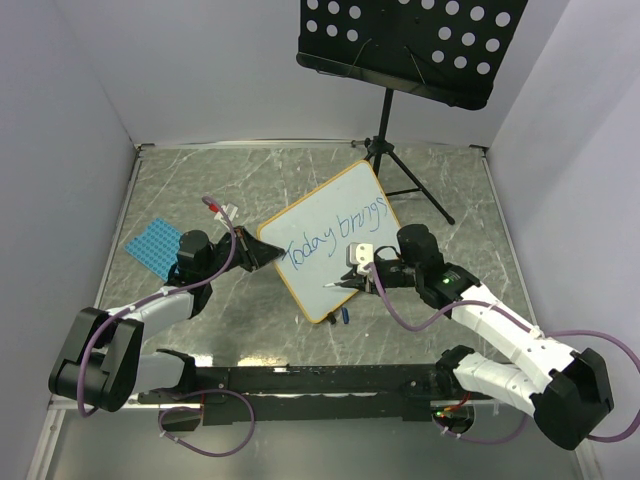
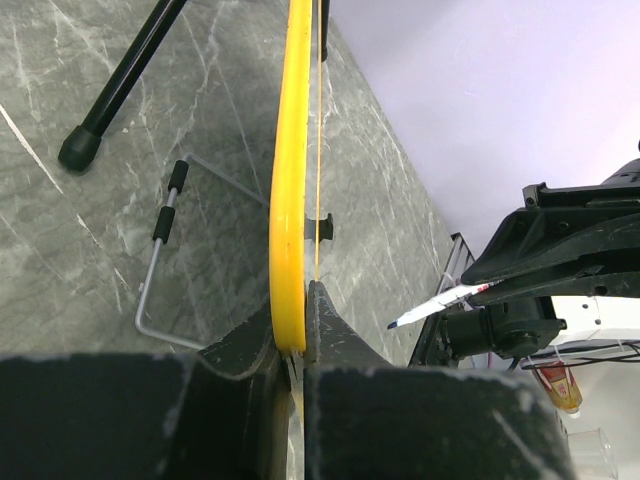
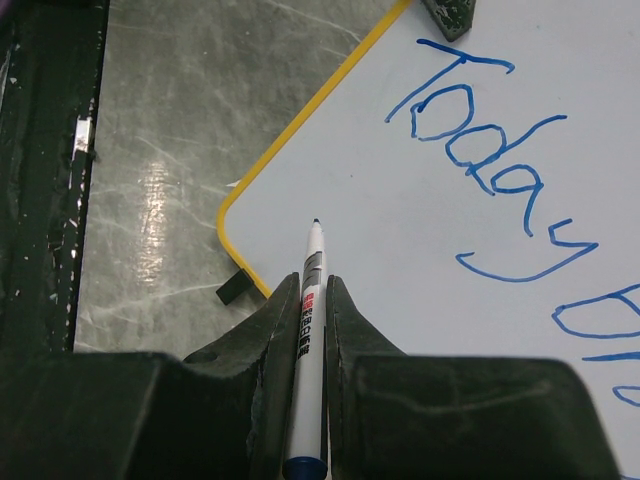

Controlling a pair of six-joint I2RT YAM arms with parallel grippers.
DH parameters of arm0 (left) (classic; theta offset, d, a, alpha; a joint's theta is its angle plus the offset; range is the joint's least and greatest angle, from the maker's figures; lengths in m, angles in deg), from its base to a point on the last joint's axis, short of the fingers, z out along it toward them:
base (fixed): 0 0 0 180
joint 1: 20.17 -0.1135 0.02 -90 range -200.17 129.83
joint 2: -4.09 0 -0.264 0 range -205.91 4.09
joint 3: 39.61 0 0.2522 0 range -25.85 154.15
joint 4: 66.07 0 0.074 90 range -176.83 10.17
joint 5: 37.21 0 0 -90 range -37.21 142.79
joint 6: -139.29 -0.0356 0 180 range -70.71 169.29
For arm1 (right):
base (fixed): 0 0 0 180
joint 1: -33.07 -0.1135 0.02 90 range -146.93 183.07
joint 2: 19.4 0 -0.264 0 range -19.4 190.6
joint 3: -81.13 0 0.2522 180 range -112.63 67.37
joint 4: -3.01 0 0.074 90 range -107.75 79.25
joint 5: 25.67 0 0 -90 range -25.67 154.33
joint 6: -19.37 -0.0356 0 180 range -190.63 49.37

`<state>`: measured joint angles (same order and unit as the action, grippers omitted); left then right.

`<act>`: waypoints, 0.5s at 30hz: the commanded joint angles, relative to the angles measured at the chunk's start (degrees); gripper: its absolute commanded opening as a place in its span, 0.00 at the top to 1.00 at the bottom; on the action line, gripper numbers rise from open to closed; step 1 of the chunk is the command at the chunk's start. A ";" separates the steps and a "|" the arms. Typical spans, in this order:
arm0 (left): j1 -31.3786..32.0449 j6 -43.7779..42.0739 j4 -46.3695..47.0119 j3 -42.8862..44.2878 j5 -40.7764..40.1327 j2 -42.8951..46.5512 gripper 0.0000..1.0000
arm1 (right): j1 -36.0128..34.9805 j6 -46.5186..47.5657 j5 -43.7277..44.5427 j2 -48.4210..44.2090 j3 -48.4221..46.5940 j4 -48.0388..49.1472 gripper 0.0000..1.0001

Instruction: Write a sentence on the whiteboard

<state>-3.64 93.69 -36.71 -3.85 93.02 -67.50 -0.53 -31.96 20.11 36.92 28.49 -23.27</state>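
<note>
The whiteboard (image 1: 318,272), white with a yellow frame, sits tilted in the middle of the table. Blue handwriting on it, the sentence (image 1: 335,232), reads "Today brings". My left gripper (image 1: 262,252) is shut on the board's left edge; in the left wrist view the yellow frame (image 2: 292,150) runs down between the jaws of the left gripper (image 2: 297,320). My right gripper (image 3: 313,290) is shut on a white marker (image 3: 314,262). Its blue tip points at the blank area of the whiteboard (image 3: 400,250) below "Today" (image 3: 490,180). Whether the tip touches the board I cannot tell.
A black perforated music stand (image 1: 410,40) rises at the back, with tripod legs (image 1: 420,190) reaching toward the board's far corner. A blue perforated mat (image 1: 155,245) lies at the left. A small blue cap (image 1: 343,317) lies by the board's near edge. A wire rack (image 2: 160,260) lies behind the board.
</note>
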 commanded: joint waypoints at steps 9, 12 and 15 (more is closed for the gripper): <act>1.57 -4.94 -1.54 -1.61 3.54 -0.39 0.99 | -0.41 0.70 -1.21 0.20 0.55 2.93 1.00; 1.57 -4.68 -1.19 -1.70 3.54 -0.56 0.99 | -0.41 0.70 -0.86 0.37 0.82 3.72 1.00; 1.57 -4.50 -0.92 -1.70 3.63 -0.83 0.99 | -0.76 1.31 -0.51 0.73 1.08 4.77 1.00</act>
<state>-3.64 93.78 -36.54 -3.89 93.04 -67.52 -0.53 -31.98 20.13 37.20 28.52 -22.68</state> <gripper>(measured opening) 0.084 0.177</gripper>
